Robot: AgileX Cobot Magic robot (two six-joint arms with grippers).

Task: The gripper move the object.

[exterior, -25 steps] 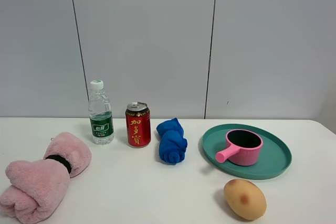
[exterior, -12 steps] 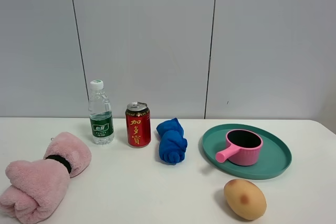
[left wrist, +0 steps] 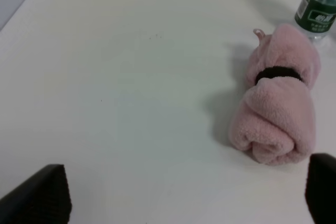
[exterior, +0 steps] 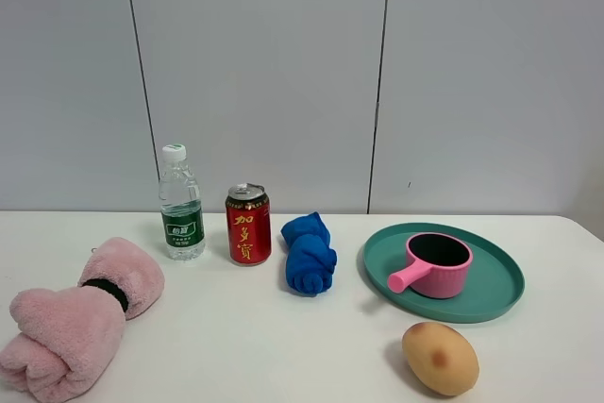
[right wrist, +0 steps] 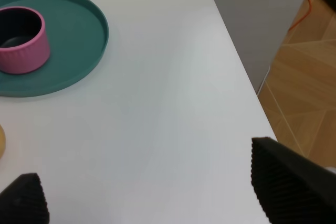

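I am holding my right end effector [right wrist: 147, 182] wide open and empty over the bare tabletop [right wrist: 157, 103], since the pink saucepan [right wrist: 21, 38] is sitting untouched on the green tray [right wrist: 79, 51].

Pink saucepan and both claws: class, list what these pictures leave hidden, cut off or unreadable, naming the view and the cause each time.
- Pink saucepan: right wrist view, the frame edge cuts off its handle.
- Right claw: only two dark fingertips show, spread wide with nothing between; absent from the high view.
- Left claw: only two fingertips at the corners, spread wide.
- Water bottle: left wrist view, cropped by the frame edge.
- Red can: high view, its small print is too small to read.
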